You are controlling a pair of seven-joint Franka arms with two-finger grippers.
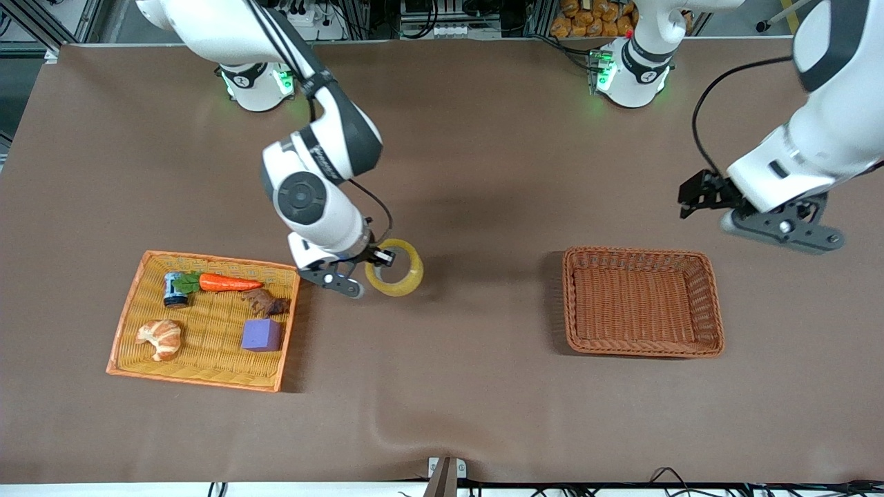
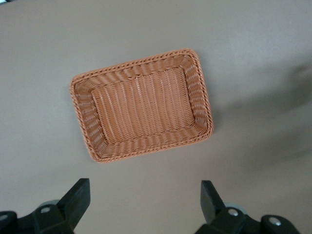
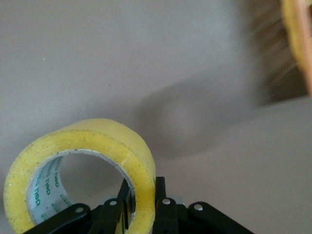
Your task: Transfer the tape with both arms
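Tape (image 3: pixel 83 161): green print repeats along the grey inner core, seen sideways; the letters are not legible as a word. Small jar (image 1: pixel 174 288) in the yellow tray: blue label, text too small. Nothing else readable.

Table (image 1: pixel 483 386) under a brown cloth, creased near the camera edge. Along the robots' edge: metal framing (image 1: pixel 41 24), cables and a power strip (image 1: pixel 449 29). Cables (image 1: pixel 663 476) along the camera edge.
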